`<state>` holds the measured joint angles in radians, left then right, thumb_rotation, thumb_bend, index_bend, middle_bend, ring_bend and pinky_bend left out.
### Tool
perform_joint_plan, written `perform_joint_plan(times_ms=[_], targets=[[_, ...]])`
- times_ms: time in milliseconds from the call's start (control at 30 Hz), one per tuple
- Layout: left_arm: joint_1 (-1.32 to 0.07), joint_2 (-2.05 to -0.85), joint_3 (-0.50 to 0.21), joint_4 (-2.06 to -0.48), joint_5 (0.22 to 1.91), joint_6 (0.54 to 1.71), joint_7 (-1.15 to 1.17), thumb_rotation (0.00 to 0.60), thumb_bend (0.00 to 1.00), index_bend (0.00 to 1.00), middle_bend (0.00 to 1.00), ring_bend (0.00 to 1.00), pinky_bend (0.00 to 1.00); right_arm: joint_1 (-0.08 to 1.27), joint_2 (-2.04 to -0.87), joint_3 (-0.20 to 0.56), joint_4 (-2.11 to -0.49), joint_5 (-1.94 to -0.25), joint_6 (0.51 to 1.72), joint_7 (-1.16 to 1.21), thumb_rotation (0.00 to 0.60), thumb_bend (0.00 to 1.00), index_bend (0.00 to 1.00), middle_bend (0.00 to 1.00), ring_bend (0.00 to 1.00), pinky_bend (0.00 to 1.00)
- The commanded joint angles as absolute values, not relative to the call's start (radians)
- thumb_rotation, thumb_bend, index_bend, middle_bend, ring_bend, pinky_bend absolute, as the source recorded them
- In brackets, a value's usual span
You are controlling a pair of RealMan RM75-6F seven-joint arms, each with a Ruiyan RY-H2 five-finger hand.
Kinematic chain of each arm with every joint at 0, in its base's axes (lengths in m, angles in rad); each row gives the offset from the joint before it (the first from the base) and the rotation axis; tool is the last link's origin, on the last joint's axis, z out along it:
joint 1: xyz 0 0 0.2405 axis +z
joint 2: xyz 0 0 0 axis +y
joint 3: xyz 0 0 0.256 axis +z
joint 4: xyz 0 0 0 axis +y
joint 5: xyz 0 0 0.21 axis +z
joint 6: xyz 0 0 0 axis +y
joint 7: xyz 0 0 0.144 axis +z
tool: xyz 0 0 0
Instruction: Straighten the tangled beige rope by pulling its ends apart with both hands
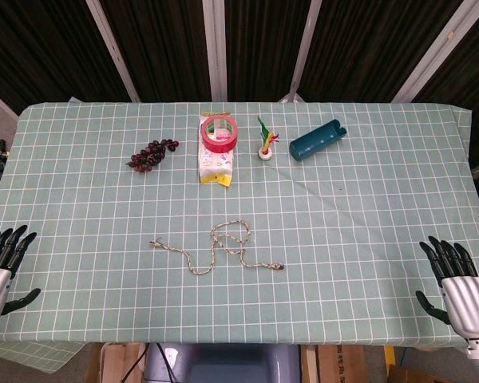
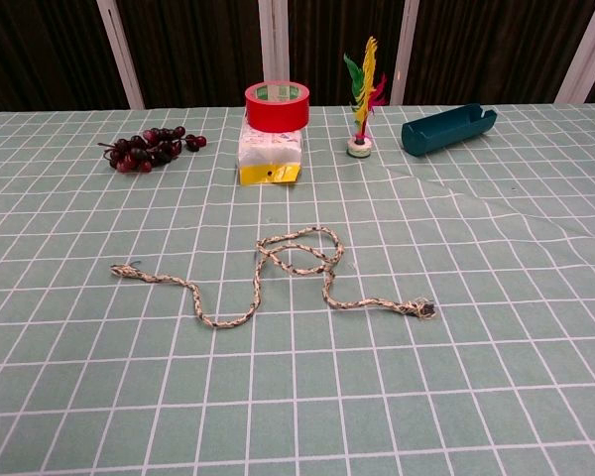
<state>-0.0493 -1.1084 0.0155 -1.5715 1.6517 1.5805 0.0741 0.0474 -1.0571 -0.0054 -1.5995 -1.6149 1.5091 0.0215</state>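
Note:
The beige rope (image 1: 220,248) lies tangled on the green checked tablecloth, near the front middle; in the chest view the rope (image 2: 278,270) shows a loop in its middle, one end at the left and a frayed end at the right. My left hand (image 1: 1,267) hovers at the table's front left corner, fingers apart, holding nothing. My right hand (image 1: 457,279) hovers at the front right corner, fingers also spread and empty. Both hands are far from the rope. Neither hand shows in the chest view.
At the back stand a bunch of dark grapes (image 1: 152,154), a red tape roll (image 1: 219,132) on a white and yellow packet (image 1: 215,167), a feathered shuttlecock (image 1: 267,144) and a teal tube (image 1: 317,140). The tablecloth (image 1: 367,239) covers the whole table.

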Motion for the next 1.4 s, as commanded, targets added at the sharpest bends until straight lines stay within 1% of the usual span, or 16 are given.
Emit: perform_joint_plan(times_ms=[33,233,400,633,700,733,800,867,967,1100,1167,1400], targets=[[-0.049,-1.108,0.015,-1.571,1.652,1.581,0.074,0.600,0.06,0.03,0.00,0.00,0.00,0.047,-1.057,-0.005,-1.600,-1.614,1.510,0.022,0.600,0.33,0.00,0.00,0.00,0.00],[-0.048,-1.106,0.015,-1.572,1.652,1.584,0.071,0.600,0.06,0.03,0.00,0.00,0.00,0.045,-1.057,-0.003,-1.607,-1.613,1.514,0.022,0.600,0.33,0.00,0.00,0.00,0.00],[-0.048,-1.103,0.013,-1.572,1.647,1.584,0.068,0.600,0.06,0.03,0.00,0.00,0.00,0.055,-1.063,-0.010,-1.648,-1.660,1.523,0.021,0.600,0.33,0.00,0.00,0.00,0.00],[-0.049,-1.105,0.013,-1.571,1.649,1.582,0.068,0.600,0.06,0.03,0.00,0.00,0.00,0.100,-1.080,-0.012,-1.757,-1.665,1.447,0.034,0.600,0.33,0.01,0.00,0.00,0.00],[-0.049,-1.104,0.013,-1.571,1.649,1.584,0.069,0.600,0.06,0.03,0.00,0.00,0.00,0.120,-1.093,-0.007,-1.787,-1.661,1.416,0.021,0.600,0.33,0.06,0.00,0.00,0.00],[-0.049,-1.104,0.013,-1.571,1.649,1.584,0.070,0.600,0.06,0.03,0.00,0.00,0.00,0.129,-1.100,-0.004,-1.800,-1.657,1.402,0.013,0.600,0.33,0.13,0.00,0.00,0.00],[-0.048,-1.104,0.012,-1.571,1.649,1.585,0.071,0.600,0.06,0.03,0.00,0.00,0.00,0.146,-1.118,0.005,-1.822,-1.646,1.376,-0.006,0.600,0.33,0.20,0.01,0.00,0.00],[-0.048,-1.104,0.011,-1.572,1.646,1.585,0.071,0.600,0.06,0.03,0.00,0.00,0.00,0.167,-1.145,0.017,-1.845,-1.629,1.345,-0.034,0.600,0.33,0.28,0.04,0.00,0.00],[-0.048,-1.103,0.010,-1.571,1.642,1.583,0.071,0.600,0.06,0.03,0.00,0.00,0.00,0.209,-1.216,0.043,-1.877,-1.584,1.283,-0.093,0.600,0.33,0.33,0.06,0.00,0.00],[-0.049,-1.102,0.009,-1.572,1.639,1.581,0.068,0.600,0.06,0.03,0.00,0.00,0.00,0.255,-1.326,0.075,-1.874,-1.513,1.223,-0.191,0.600,0.33,0.38,0.08,0.00,0.00],[-0.049,-1.101,0.009,-1.572,1.638,1.580,0.065,0.600,0.06,0.03,0.00,0.00,0.00,0.272,-1.376,0.086,-1.861,-1.477,1.202,-0.231,0.600,0.33,0.39,0.08,0.00,0.00],[-0.052,-1.099,0.009,-1.574,1.634,1.572,0.058,0.600,0.06,0.03,0.00,0.00,0.00,0.316,-1.542,0.115,-1.783,-1.361,1.165,-0.331,0.600,0.33,0.40,0.08,0.00,0.00]])
